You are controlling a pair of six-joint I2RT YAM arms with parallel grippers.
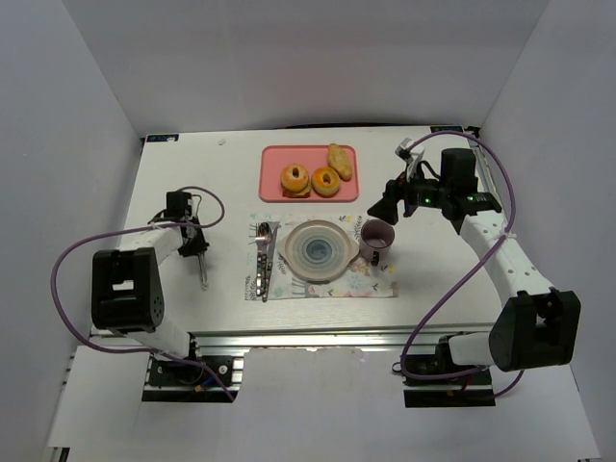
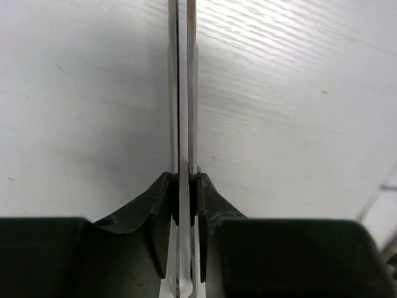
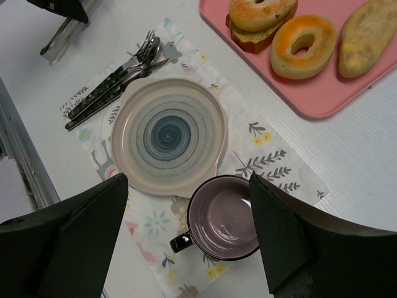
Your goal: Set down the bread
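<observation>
Three breads lie on a pink tray [image 1: 274, 159] at the back: a bagel on a bread slice [image 1: 295, 178], a second bagel [image 1: 325, 181] and a long roll [image 1: 339, 156]. They also show in the right wrist view: the stacked bagel [image 3: 259, 13], the second bagel [image 3: 304, 45] and the roll [image 3: 367, 34]. My right gripper [image 1: 390, 207] [image 3: 189, 180] is open and empty, hovering above a purple mug [image 3: 226, 217], short of the tray. My left gripper [image 1: 198, 252] [image 2: 184, 180] is shut on a thin metal utensil [image 2: 183, 93] low over the table at the left.
A round plate [image 1: 318, 250] and the mug [image 1: 376, 239] stand on a flowered placemat [image 1: 371, 286]. Cutlery [image 1: 264, 255] lies on the mat's left edge. White walls close in the table on three sides.
</observation>
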